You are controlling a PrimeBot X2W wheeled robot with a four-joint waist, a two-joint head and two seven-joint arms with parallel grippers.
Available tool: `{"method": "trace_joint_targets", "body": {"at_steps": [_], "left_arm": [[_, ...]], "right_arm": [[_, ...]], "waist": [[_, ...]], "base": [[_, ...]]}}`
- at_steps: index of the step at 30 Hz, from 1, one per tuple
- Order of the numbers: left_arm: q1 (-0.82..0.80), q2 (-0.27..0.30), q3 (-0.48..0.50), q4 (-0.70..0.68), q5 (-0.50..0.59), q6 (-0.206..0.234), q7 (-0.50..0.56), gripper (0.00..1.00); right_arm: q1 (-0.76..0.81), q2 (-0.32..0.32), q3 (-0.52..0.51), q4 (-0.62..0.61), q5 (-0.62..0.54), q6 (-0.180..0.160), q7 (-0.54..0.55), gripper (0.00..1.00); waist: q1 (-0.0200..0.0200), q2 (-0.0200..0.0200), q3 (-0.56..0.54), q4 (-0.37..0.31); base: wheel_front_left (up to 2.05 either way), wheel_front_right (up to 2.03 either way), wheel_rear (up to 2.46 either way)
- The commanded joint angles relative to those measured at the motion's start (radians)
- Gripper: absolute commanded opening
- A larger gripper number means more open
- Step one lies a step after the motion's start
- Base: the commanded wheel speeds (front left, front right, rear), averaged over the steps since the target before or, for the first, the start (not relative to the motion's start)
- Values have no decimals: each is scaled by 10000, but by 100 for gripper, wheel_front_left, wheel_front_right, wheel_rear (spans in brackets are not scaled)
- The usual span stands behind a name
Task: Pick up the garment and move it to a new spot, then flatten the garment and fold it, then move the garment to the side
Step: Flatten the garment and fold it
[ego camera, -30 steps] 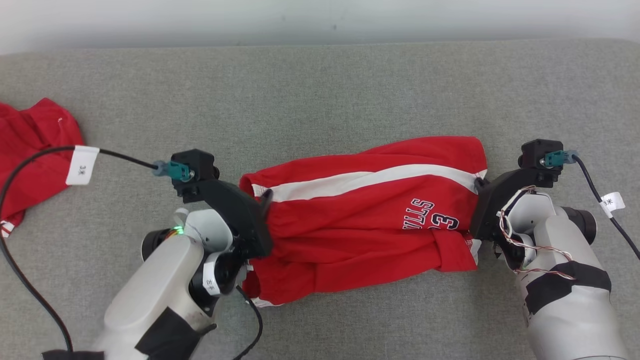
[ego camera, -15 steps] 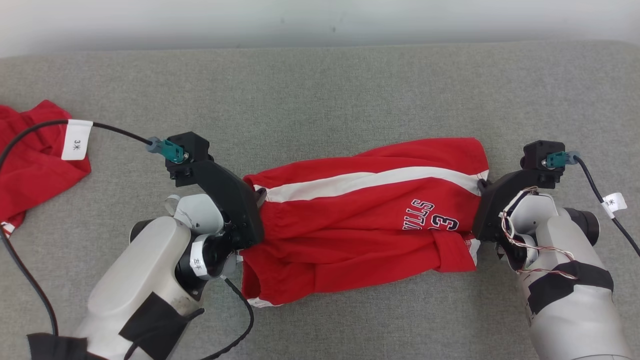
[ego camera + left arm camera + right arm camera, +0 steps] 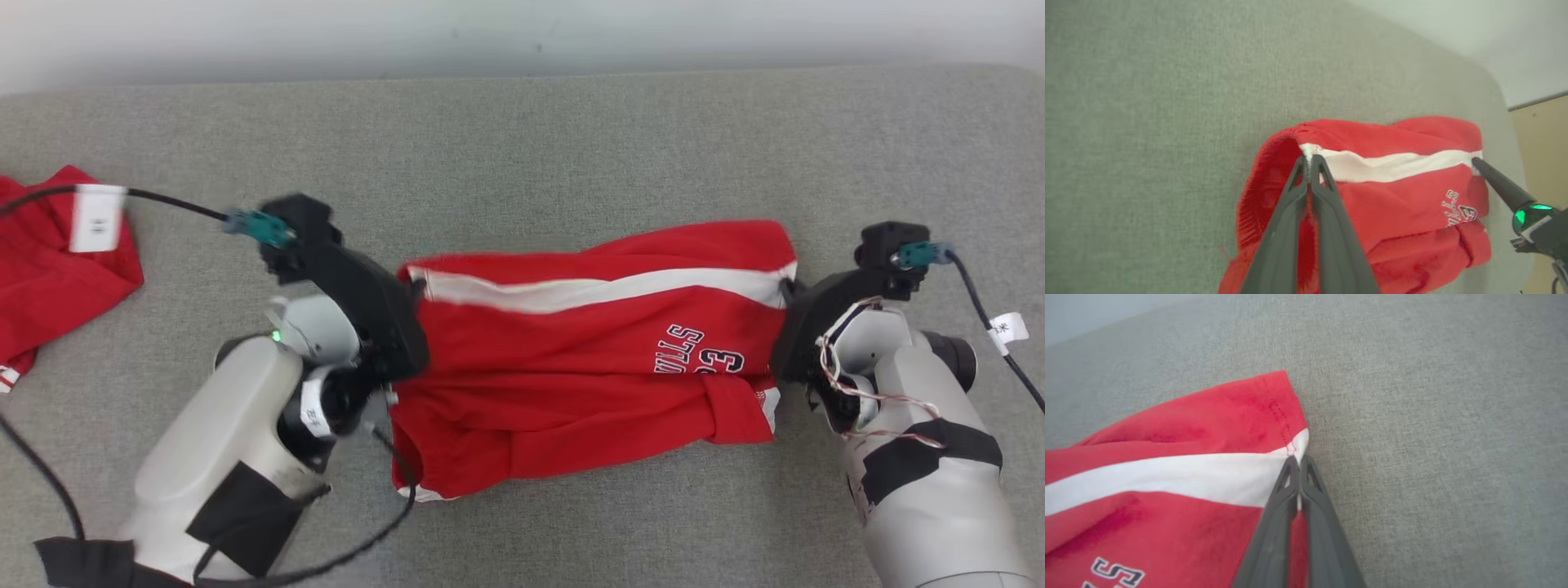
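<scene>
The garment [image 3: 588,359] is a pair of red shorts with a white side stripe and dark lettering, stretched across the grey surface. My left gripper [image 3: 416,286] is shut on its left end, pinching the stripe's edge [image 3: 1309,157]. At the opposite end my right gripper [image 3: 785,290] is shut on the other end of the stripe [image 3: 1297,455]. The garment [image 3: 1380,192] hangs slightly taut between them, its lower half bunched and creased. In the left wrist view the right gripper's fingers [image 3: 1494,183] show at the far end of the stripe.
A second red cloth [image 3: 49,261] lies at the left edge of the grey padded surface [image 3: 522,139]. A black cable with a white tag [image 3: 96,219] runs over it. A pale wall stands behind the surface's far edge.
My left gripper has shut on the garment's left end and drawn it up and leftward, straightening the white stripe. The right gripper kept its hold.
</scene>
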Motion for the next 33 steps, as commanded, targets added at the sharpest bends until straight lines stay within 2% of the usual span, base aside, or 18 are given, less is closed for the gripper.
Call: {"method": "trace_joint_targets", "body": {"at_steps": [1,4,7,10,12,14,18,21,24,28,31,33], "left_arm": [[-23,-63,143,-56,-83,-76,-219,0],[72,-289,791,-197,-450,-300,-1107,0],[17,-485,1415,-352,-917,-827,-1741,0],[-319,-569,2103,-532,-1426,-1305,-2180,0],[-574,-558,2610,-581,-1862,-1546,-2334,0],[-977,-395,3089,-600,-2132,-1616,-2408,0],[-1975,-168,4069,-784,-2715,-1714,-2550,0],[-2860,225,4501,-937,-2409,-1920,-3109,0],[-3762,341,4726,-945,-1885,-2252,-4065,0],[-4739,481,4701,-860,-1058,-2934,-5253,0],[-5102,449,4576,-995,-592,-3408,-6094,0],[-5071,443,4421,-1036,-445,-3508,-6261,0]], "right_arm": [[-168,8,42,-110,168,-22,-154,0],[-317,43,105,-489,730,-22,-735,0],[-563,74,365,-964,1421,-22,-1138,0],[-985,19,1083,-1606,2269,-22,-1212,0],[-1339,-354,1778,-2014,2460,-22,-1322,0],[-1871,-453,2219,-2378,2907,-22,-1542,0],[-3320,-775,2917,-2669,2997,-22,-2274,0],[-4452,-921,3149,-2529,2955,-22,-2993,0],[-5558,-1028,3097,-2302,2672,-22,-3933,0],[-6772,-1104,2763,-1835,1938,-24,-5197,0],[-7395,-1058,2473,-1759,1488,-25,-5541,0],[-7477,-1070,2490,-1773,1363,-25,-5581,0]], "waist": [[0,0,-8,13],[0,0,3,32],[0,0,170,-4],[0,0,463,-160],[0,0,711,-351],[0,0,1034,-572],[0,0,1721,-940],[0,0,2180,-1123],[0,0,2537,-1172],[0,0,2680,-1132],[0,0,2746,-972],[0,0,2766,-907]], "base": [[0,0,0],[0,0,0],[0,0,0],[0,0,0],[0,0,0],[0,0,0],[0,0,0],[0,0,0],[0,0,0],[0,0,0],[0,0,0],[0,0,0]]}}
